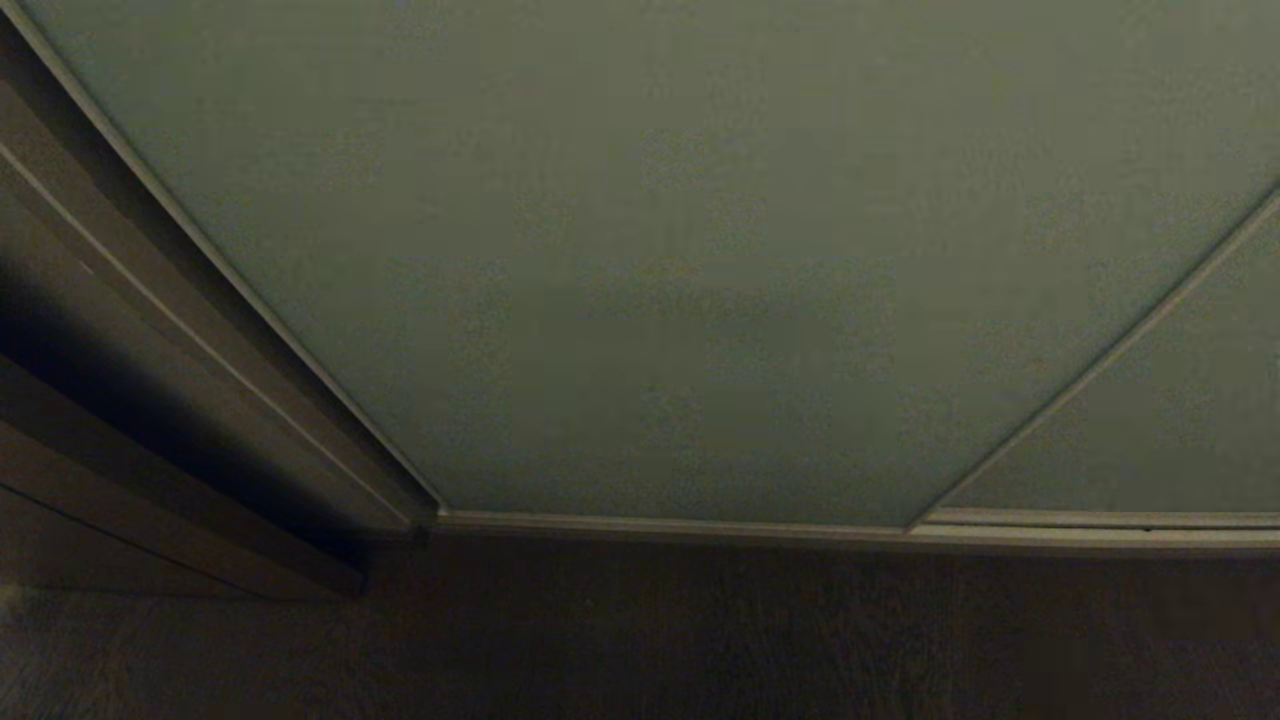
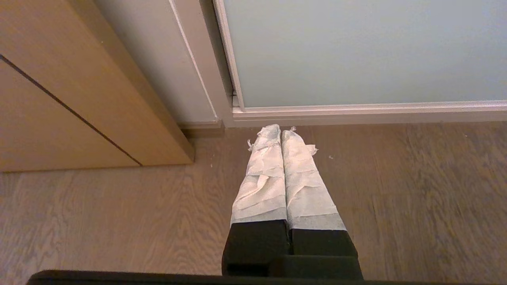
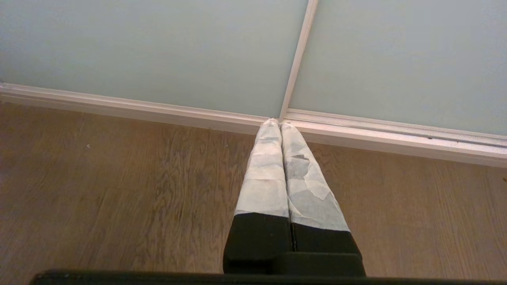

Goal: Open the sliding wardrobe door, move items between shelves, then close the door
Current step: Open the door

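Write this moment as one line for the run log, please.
sliding wardrobe door: closed | plush toys, shelves: not visible | left gripper: shut, empty, above wooden floor | right gripper: shut, empty, near door's bottom rail

I am looking down at a brown wooden floor [image 2: 416, 198] with wavy lines in it. A tan wooden cabinet [image 2: 59, 99] is standing on the floor near a whitish frame [image 1: 150, 330]. A thin dark line is running across the cabinet.
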Available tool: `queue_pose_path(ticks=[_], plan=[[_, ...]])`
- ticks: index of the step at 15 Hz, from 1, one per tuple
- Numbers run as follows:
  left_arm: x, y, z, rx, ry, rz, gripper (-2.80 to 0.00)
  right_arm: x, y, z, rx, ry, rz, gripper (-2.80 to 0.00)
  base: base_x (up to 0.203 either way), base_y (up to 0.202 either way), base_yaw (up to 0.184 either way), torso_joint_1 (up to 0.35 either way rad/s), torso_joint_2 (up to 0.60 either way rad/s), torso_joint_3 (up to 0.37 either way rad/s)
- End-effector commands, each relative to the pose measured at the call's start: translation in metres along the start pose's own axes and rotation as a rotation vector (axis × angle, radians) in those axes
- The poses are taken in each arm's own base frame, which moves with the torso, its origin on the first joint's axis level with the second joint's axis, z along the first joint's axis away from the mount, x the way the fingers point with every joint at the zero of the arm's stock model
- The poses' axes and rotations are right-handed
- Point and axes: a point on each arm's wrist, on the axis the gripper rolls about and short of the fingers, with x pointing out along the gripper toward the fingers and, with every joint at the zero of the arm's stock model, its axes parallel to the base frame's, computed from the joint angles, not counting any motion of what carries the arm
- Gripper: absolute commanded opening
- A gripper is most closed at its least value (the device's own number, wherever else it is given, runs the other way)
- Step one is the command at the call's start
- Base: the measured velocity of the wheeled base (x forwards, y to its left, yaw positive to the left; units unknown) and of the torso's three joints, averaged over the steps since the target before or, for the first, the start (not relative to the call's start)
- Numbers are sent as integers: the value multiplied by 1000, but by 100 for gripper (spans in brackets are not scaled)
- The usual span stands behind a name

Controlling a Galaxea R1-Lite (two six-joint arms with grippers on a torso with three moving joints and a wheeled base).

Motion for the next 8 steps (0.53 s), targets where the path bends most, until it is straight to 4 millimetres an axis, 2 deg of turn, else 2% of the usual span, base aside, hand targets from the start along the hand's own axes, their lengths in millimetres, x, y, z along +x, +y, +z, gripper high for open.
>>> queue_pose_path(ticks=[1, 8], plan=[[0, 0, 0, 0, -1, 0, -280, 0, 0, 0, 0, 0, 0, -280, 0, 0, 0, 0, 0, 0], [0, 0, 0, 0, -1, 0, -280, 0, 0, 0, 0, 0, 1, -280, 0, 0, 0, 0, 0, 0]])
